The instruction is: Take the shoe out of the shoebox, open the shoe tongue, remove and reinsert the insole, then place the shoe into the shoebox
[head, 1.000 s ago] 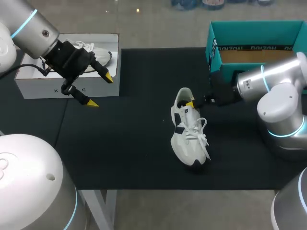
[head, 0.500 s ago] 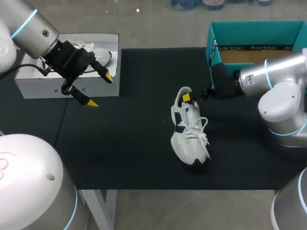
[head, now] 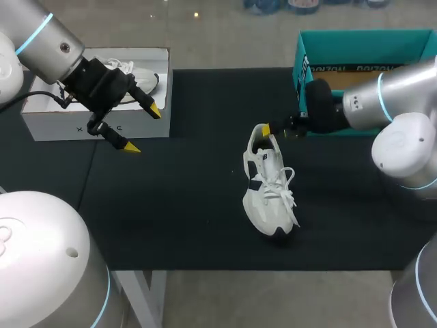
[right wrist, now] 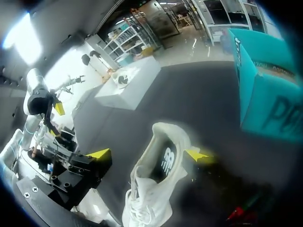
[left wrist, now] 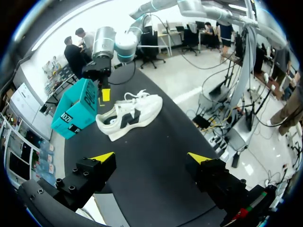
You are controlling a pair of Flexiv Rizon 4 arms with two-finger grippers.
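From above, the white shoe (head: 268,186) stands on its sole in the middle of the black bench (head: 184,205), out of its box, heel toward the far side and toe toward the near edge. The open teal shoebox (head: 321,68) sits at the far right corner. The right pincer (head: 273,130) hangs just over the heel collar; only one yellow tip shows here. The left pincer (head: 142,128) hovers with its fingers spread in front of a white box (head: 95,126) at the far left, well apart from the shoe.

In the left wrist view, the left pincer (left wrist: 151,158) is empty and wide open. The shoe (left wrist: 130,113) lies well ahead of it, beside the shoebox (left wrist: 75,111), with the other arm's yellow tip above the heel.

In the right wrist view, the right pincer (right wrist: 149,154) straddles the heel of the shoe (right wrist: 156,175). Its fingers are apart: one is close beside the collar and the other is clear of it, so nothing is clamped.

The shoe should be light, with a soft upper that gives under pressure and a firmer heel and sole. I judge the heel collar to be the steadiest hold. The tongue (head: 268,166) wants a pinch at its free top edge, with the shoe steadied by the other arm. The loose laces (head: 287,191) could snag. The insole shows in the dark opening and is likely thin and floppy.
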